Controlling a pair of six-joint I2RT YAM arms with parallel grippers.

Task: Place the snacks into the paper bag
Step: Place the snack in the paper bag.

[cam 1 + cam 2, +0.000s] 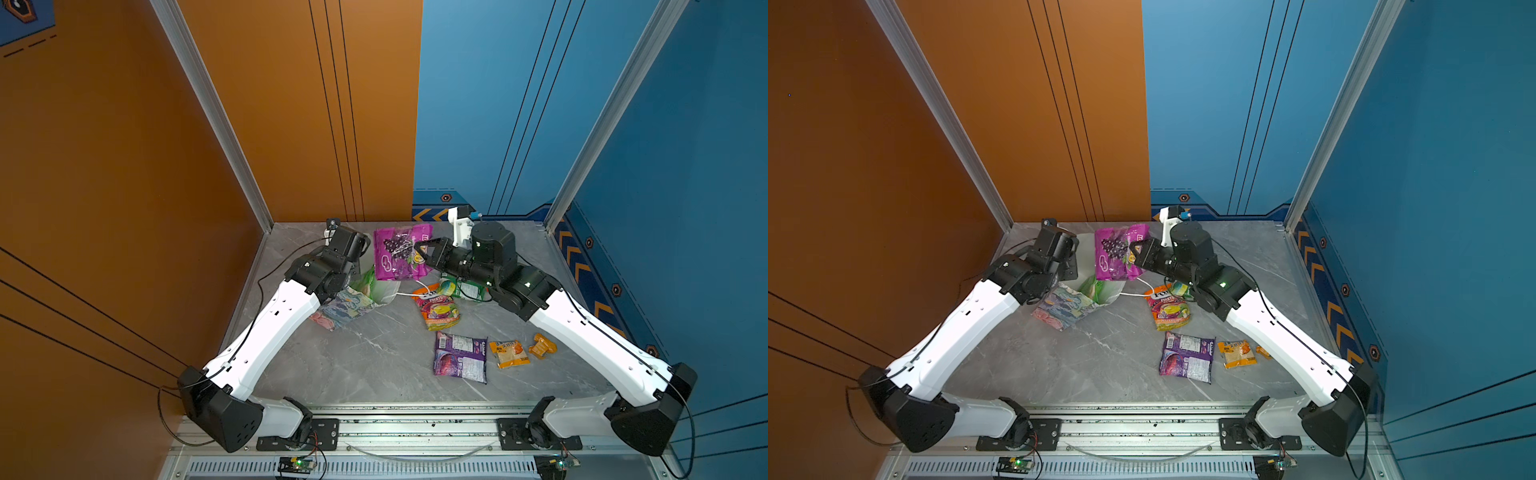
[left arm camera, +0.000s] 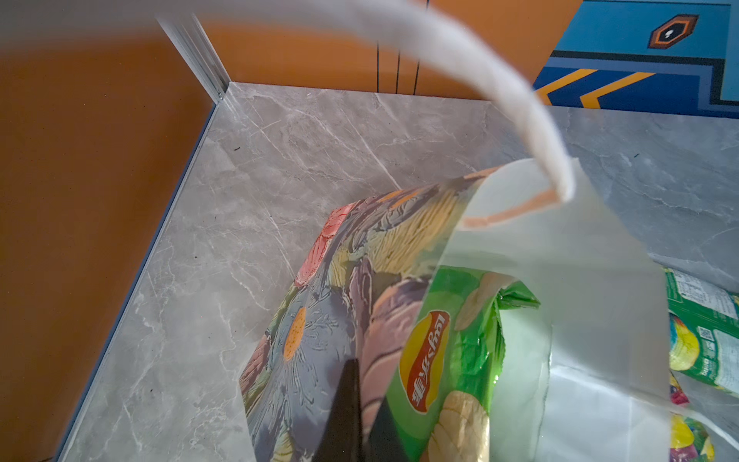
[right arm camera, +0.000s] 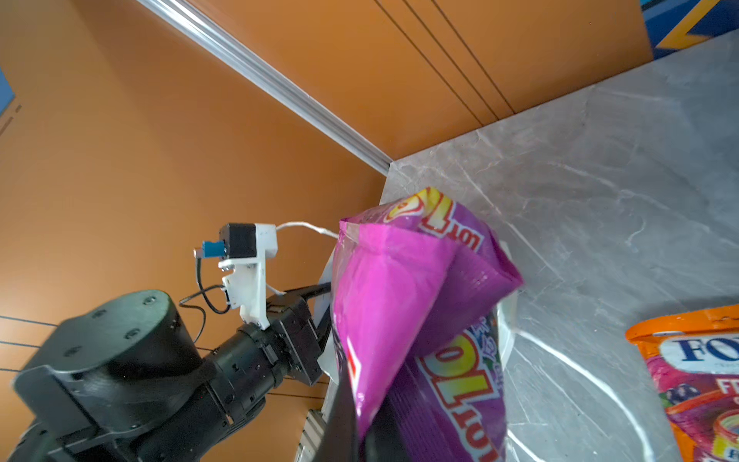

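The floral paper bag (image 1: 343, 309) (image 1: 1065, 309) leans at the left, its white mouth facing the table's middle. My left gripper (image 2: 366, 384) is shut on the bag's printed wall (image 2: 320, 320) at the rim. The green Lay's packet (image 2: 452, 352) (image 1: 368, 282) sits inside the mouth. My right gripper (image 3: 360, 416) (image 1: 419, 253) is shut on the magenta grape packet (image 1: 399, 253) (image 3: 392, 304), held up above the bag's mouth. On the table lie an orange-and-purple packet (image 1: 436, 307), a green-white packet (image 1: 467, 287), a purple packet (image 1: 460, 358) and a yellow-orange packet (image 1: 509, 353).
A small orange packet (image 1: 542, 345) lies beside my right forearm. One white cord handle (image 1: 411, 291) trails on the marble table (image 1: 374, 365); another (image 2: 532, 116) arches over the left wrist camera. Orange and blue walls and aluminium posts close in the back and sides.
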